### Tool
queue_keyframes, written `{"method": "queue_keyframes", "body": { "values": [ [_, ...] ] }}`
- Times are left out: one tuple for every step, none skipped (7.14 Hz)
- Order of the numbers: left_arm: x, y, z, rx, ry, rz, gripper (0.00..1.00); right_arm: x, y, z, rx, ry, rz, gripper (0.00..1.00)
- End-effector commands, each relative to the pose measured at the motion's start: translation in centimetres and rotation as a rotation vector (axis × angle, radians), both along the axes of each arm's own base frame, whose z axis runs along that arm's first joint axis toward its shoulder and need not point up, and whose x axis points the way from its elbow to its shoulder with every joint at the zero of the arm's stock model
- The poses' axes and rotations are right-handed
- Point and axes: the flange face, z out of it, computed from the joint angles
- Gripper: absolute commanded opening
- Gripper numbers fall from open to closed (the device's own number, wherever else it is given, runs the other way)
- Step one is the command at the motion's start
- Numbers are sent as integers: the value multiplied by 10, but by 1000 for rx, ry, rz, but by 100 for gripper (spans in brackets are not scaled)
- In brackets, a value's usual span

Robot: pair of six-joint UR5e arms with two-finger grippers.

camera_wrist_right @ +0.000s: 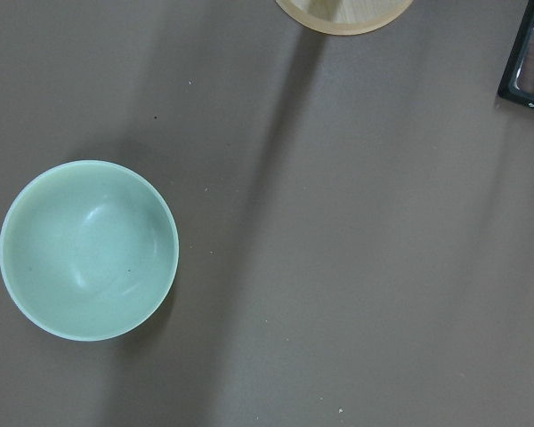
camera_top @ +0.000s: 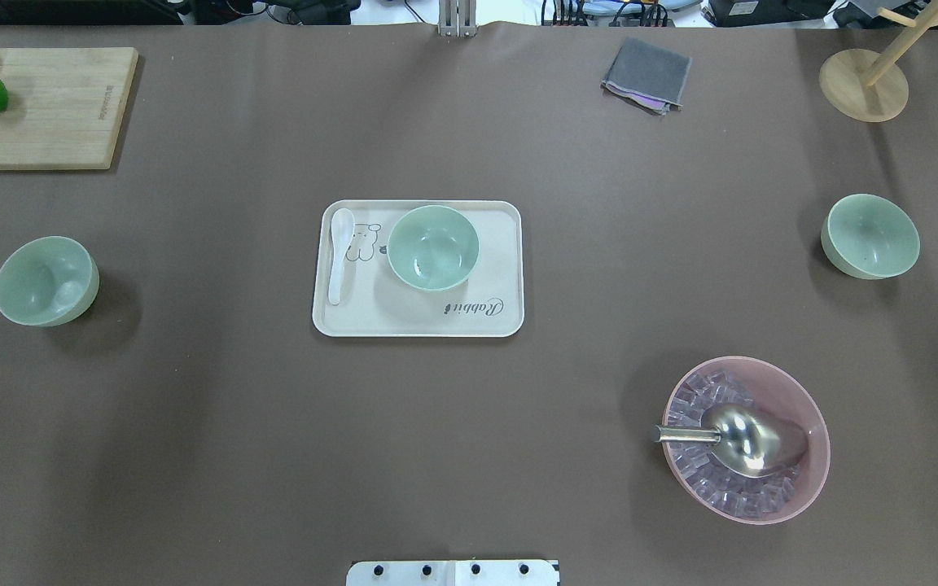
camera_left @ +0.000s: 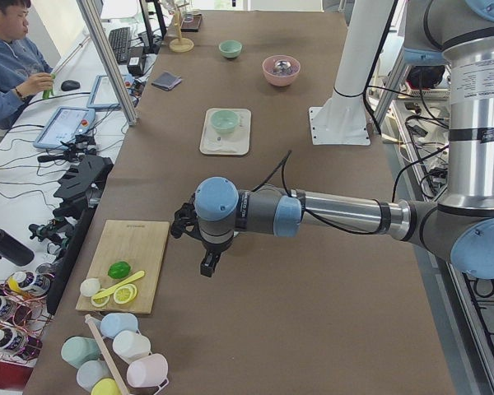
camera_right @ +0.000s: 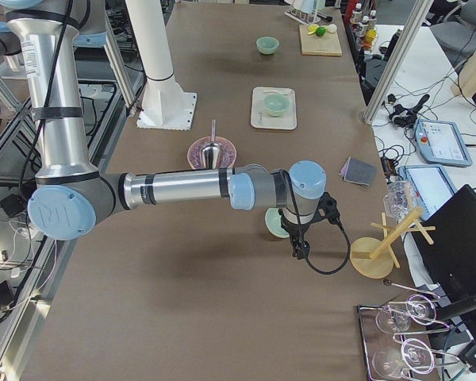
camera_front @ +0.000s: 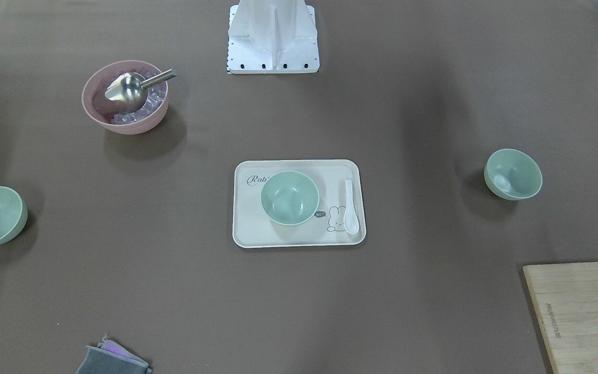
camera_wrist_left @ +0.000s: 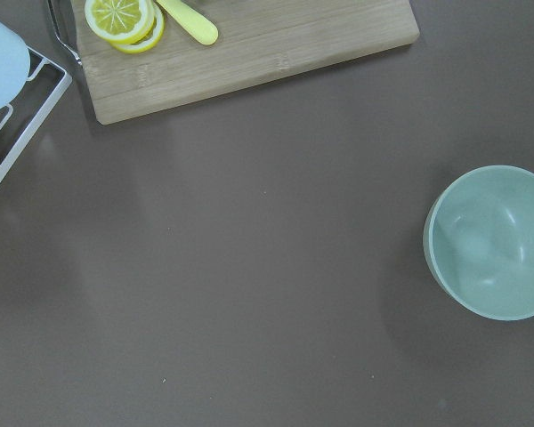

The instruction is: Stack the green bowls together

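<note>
One tray (camera_top: 506,262) at centre carries the middle bowl (camera_top: 433,247); left bowl (camera_top: 46,281) and right bowl (camera_top: 870,236) sit far out to either side, unstacked. Overhead, left gripper (camera_left: 208,267) hovers nearest the left bowl, right gripper (camera_right: 301,249) nearest the right bowl. Finger state, either side: cannot tell.

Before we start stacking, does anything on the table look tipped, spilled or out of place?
Nothing stands out. The middle bowl sits upright on the tray; the left bowl and right bowl are upright too. Nothing spilled.
</note>
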Motion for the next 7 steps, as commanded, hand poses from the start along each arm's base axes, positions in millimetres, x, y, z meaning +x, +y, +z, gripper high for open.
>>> {"method": "queue_keyframes", "body": {
  "values": [
    [-1,0,7,13,-8,-2,98,0,2,2,-3,2,-1,100],
    [-1,-6,5,36,-9,-2,98,0,3,6,-12,-3,-1,100],
    [0,-1,11,33,-7,-3,98,-1,4,0,-2,-17,-3,100],
    [-1,-1,5,44,-5,-4,98,-1,4,1,-2,-17,-4,100],
    [0,-1,7,40,-4,-3,98,-4,4,-4,5,-33,-8,100],
    [0,-1,10,34,-4,-3,98,-10,5,-2,-4,-59,-20,100],
    [-1,-1,6,35,-3,-9,98,-12,11,2,-12,-71,-22,100]
  ]
}}
